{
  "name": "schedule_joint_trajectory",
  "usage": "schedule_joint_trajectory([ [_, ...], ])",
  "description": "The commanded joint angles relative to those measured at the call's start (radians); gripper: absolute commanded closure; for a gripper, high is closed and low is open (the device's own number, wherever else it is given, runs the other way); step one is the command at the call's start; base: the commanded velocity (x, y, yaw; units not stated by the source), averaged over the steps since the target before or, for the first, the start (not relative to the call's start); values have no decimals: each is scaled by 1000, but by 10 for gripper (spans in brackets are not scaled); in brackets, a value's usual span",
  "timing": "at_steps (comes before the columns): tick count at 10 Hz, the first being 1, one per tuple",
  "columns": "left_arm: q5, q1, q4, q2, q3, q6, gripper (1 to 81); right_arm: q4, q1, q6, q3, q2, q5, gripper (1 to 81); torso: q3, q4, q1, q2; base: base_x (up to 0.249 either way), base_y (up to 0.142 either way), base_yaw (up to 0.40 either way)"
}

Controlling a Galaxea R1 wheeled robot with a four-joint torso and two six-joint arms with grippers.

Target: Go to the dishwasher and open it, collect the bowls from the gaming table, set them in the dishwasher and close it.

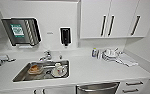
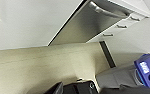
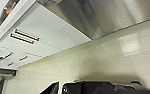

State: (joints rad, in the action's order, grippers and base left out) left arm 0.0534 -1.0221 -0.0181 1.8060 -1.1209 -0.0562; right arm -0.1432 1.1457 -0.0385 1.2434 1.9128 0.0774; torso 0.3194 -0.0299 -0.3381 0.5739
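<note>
Dishwasher, brushed stainless steel with a curved horizontal bar handle, sits shut beneath the smooth white countertop at 6 o'clock in the head view. Whether either end effector is clenched or released cannot be told. Outward, the pale glossy floor lies before it. At 8 o'clock a rectangular steel sink holds dishes.

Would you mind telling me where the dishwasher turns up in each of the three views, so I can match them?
Head view: dishwasher at the bottom edge, under the counter, right of the sink.
Left wrist view: its steel front with the bar handle.
Right wrist view: the steel panel is probably it.
Shared landmark: the white cabinet doors beside it.
</note>
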Motion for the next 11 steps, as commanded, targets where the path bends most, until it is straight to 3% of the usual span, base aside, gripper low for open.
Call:
schedule_joint_trajectory([
  [1,137,176,53,-120,174,-4,10,-114,-163,-4,-55,-76,-119,10,91,0,-63,97,0,0,0],
  [5,263,325,53,-203,285,-2,10,-216,-247,-3,-92,-101,-142,10,206,0,-145,227,0,0,0],
  [6,267,343,53,-245,317,-2,10,-243,-263,-3,-92,-102,-142,10,146,0,-167,262,0,0,0],
  [9,312,392,38,-264,334,-2,10,-314,-295,-14,-93,-101,-142,10,186,0,-217,341,0,0,0],
  [11,353,403,50,-264,368,-2,10,-320,-300,-60,-89,-102,-140,10,188,0,-264,416,0,0,0],
])
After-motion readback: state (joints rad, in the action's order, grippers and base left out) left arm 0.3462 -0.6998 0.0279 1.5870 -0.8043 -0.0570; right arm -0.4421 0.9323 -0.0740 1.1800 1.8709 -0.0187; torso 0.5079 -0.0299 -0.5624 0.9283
